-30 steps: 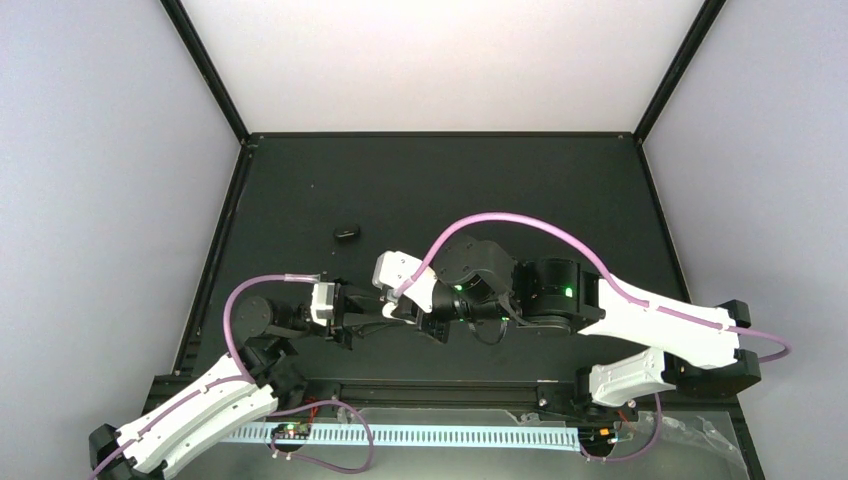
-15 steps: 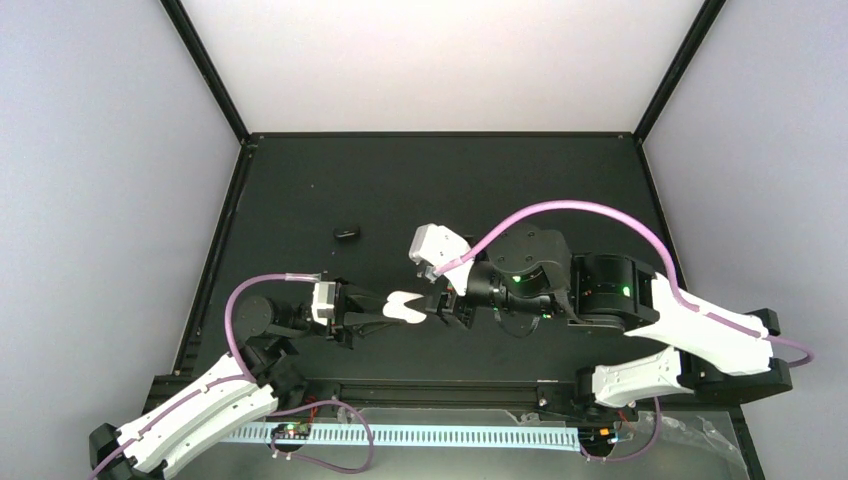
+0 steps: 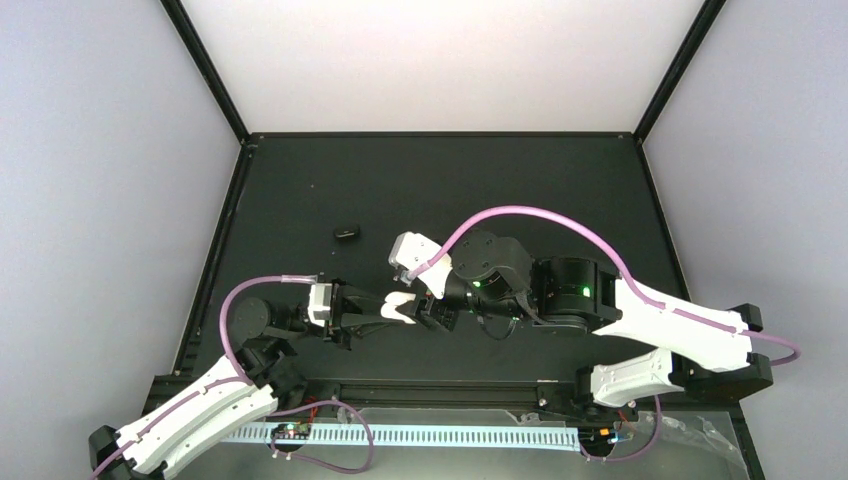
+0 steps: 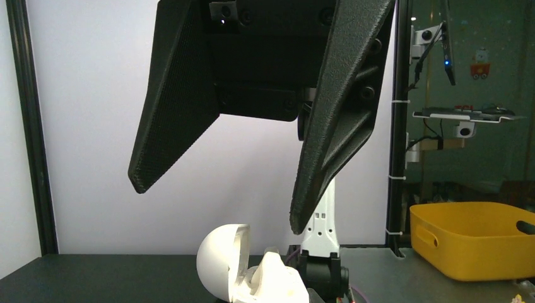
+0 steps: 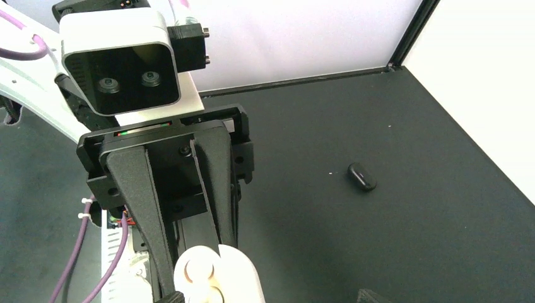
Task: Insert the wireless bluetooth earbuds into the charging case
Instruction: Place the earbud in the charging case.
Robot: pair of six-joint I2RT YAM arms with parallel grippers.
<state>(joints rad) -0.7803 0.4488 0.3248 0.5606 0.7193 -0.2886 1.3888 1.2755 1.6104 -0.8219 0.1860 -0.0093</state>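
One black earbud lies loose on the bench, well apart from both end effectors, up and left of them in the top view. The left end effector is clenched on the white charging case, lid open, left of centre toward the near edge. The right end effector is released: jaws wide apart, nothing between them, tips just beside the case, facing the left one head-on. The left arm is folded, its wrist pointing right. The right arm reaches in from the right, wrist bent toward the case. Case is a glossy, rounded clamshell with round white shapes in its wells, can't tell if buds. Earbud is a small, smooth oval. Fingers are black, finely textured, tapered. Bench is matte black.
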